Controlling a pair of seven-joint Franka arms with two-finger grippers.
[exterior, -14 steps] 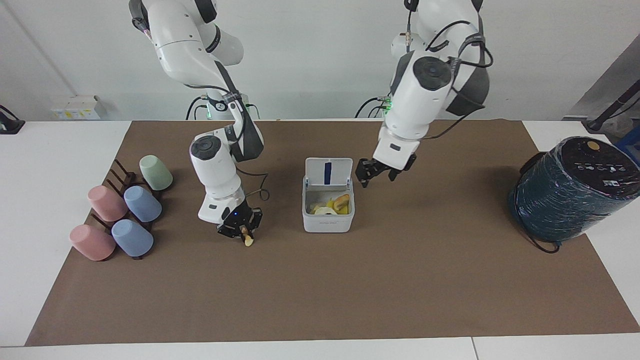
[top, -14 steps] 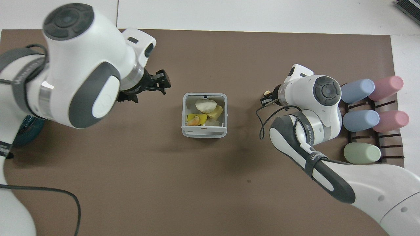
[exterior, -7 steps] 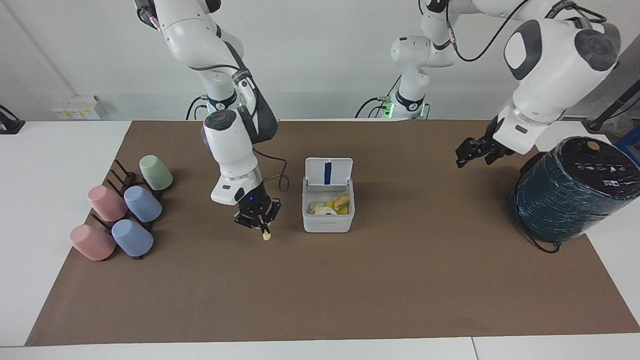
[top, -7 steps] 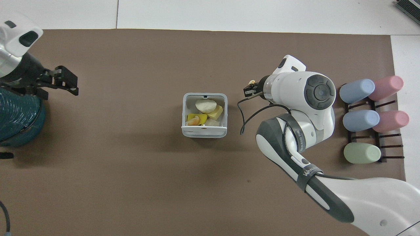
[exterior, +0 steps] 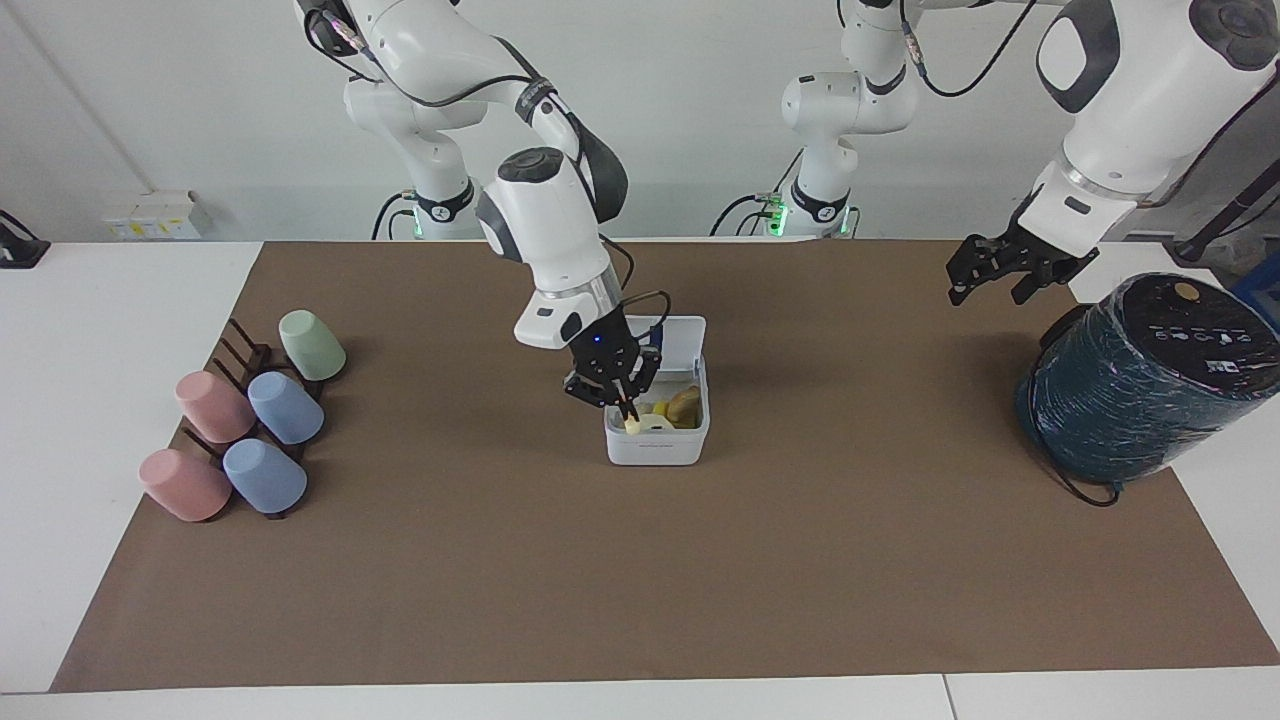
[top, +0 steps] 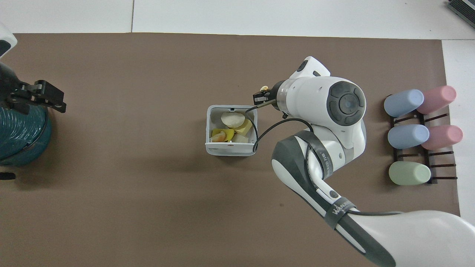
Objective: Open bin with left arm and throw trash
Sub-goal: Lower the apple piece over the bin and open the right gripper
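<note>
The white bin (exterior: 655,450) stands mid-table with its lid (exterior: 686,336) up; it also shows in the overhead view (top: 230,150). Inside lie a pale cream lump (top: 232,119) and yellow-orange lumps (top: 243,127). My right gripper (exterior: 628,412) is shut on a small pale cream lump of trash (exterior: 632,426) and holds it over the bin's rim at the right arm's end; gripper (top: 261,95) and lump (top: 264,88) show in the overhead view too. My left gripper (exterior: 1008,278) is open and empty, raised beside the teal cylinder, and is also in the overhead view (top: 41,97).
A large dark teal cylinder (exterior: 1140,385) stands at the left arm's end of the brown mat. A dark rack with several pastel cups (exterior: 250,425) lying on it sits at the right arm's end. The right arm's cable hangs over the bin.
My right gripper has carried the lump from the mat on the cup rack's side over to the bin. My left gripper has swung away from the bin to the teal cylinder.
</note>
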